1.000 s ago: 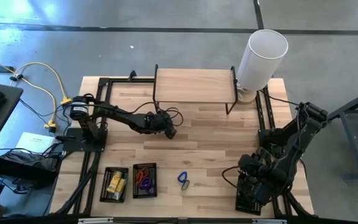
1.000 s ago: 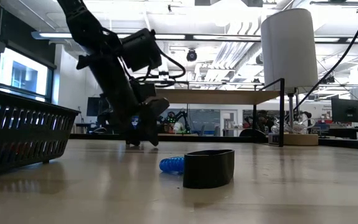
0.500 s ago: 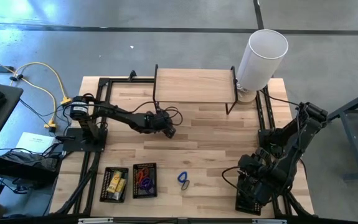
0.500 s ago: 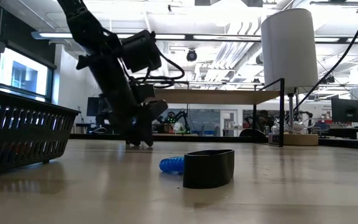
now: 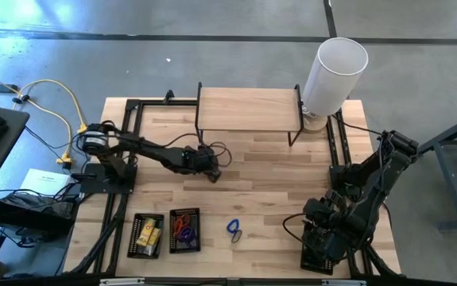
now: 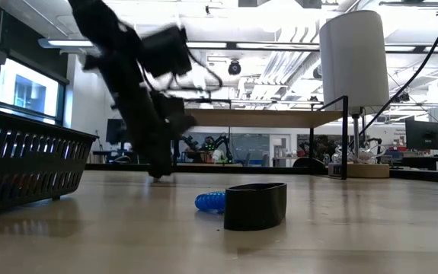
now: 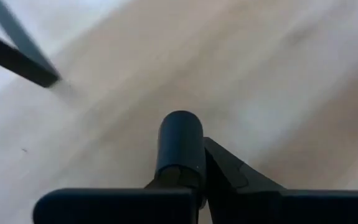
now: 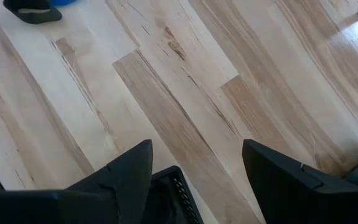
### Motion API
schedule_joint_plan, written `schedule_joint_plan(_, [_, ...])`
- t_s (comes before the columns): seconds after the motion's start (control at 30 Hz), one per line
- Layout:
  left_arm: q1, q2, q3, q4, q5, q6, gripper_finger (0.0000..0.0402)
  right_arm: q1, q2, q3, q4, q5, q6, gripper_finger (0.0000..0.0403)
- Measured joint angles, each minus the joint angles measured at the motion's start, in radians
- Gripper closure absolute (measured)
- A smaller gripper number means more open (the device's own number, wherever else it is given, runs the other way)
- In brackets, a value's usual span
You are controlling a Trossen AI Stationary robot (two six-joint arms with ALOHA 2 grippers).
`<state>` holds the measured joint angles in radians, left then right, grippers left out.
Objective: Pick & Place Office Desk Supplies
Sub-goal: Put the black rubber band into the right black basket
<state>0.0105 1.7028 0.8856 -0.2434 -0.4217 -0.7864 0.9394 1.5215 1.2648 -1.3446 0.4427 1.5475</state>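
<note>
Lying loose on wooden table (image 5: 276, 175), thin blue loop (image 5: 234, 229) beside black mesh trays (image 5: 184, 230); we judge it light, floppy, pinch at rim. Left gripper (image 5: 211, 174) clenched empty mid-table; right gripper (image 8: 194, 163) spread, parked.

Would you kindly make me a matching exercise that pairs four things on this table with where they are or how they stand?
Things:
1. blue loop
2. white cylinder
3. left hand
4. right hand

Descriptions:
A. shut, near the table's middle, in front of the shelf
B. open, over bare wood at the right front
C. at the back right corner
D. on bare wood, right of the two trays

Pairs: 1-D, 2-C, 3-A, 4-B
</note>
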Motion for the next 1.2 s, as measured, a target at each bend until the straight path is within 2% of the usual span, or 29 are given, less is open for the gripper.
schedule_joint_plan(0.2, [-0.119, -0.177, 0.018, -0.063, -0.008, 0.009, 0.0400, 0.000, 0.000, 0.000, 0.101, 0.000, 0.000, 0.0165])
schedule_joint_plan(0.37, [-0.224, -0.365, 0.022, 0.006, 0.093, 0.091, 0.0400, 0.000, 0.000, 0.000, 0.123, 0.027, 0.000, 0.0165])
schedule_joint_plan(0.47, [-0.275, -0.448, 0.022, 0.122, 0.155, 0.135, 0.0400, -0.005, 0.000, 0.000, 0.123, 0.120, -0.004, 0.0165])
schedule_joint_plan(0.57, [-0.333, -0.489, 0.023, 0.294, 0.173, 0.214, 0.0400, -0.022, 0.000, 0.000, 0.121, 0.237, -0.008, 0.0165])
schedule_joint_plan(0.7, [-0.408, -0.481, 0.023, 0.484, 0.192, 0.347, 0.0401, -0.061, 0.000, 0.000, 0.120, 0.402, -0.008, 0.0165])
schedule_joint_plan(0.9, [-0.480, -0.424, 0.023, 0.602, 0.238, 0.343, 0.0401, -0.143, -0.031, 0.000, 0.194, 0.569, -0.020, 0.0165])
schedule_joint_plan(1.0, [-0.502, -0.382, 0.023, 0.673, 0.238, 0.317, 0.0401, -0.183, -0.059, 0.000, 0.333, 0.565, -0.165, 0.0165])
schedule_joint_plan(1.2, [-0.511, -0.301, 0.023, 0.747, 0.240, 0.322, 0.0401, -0.272, -0.068, 0.000, 0.857, 0.298, -0.806, 0.0172])
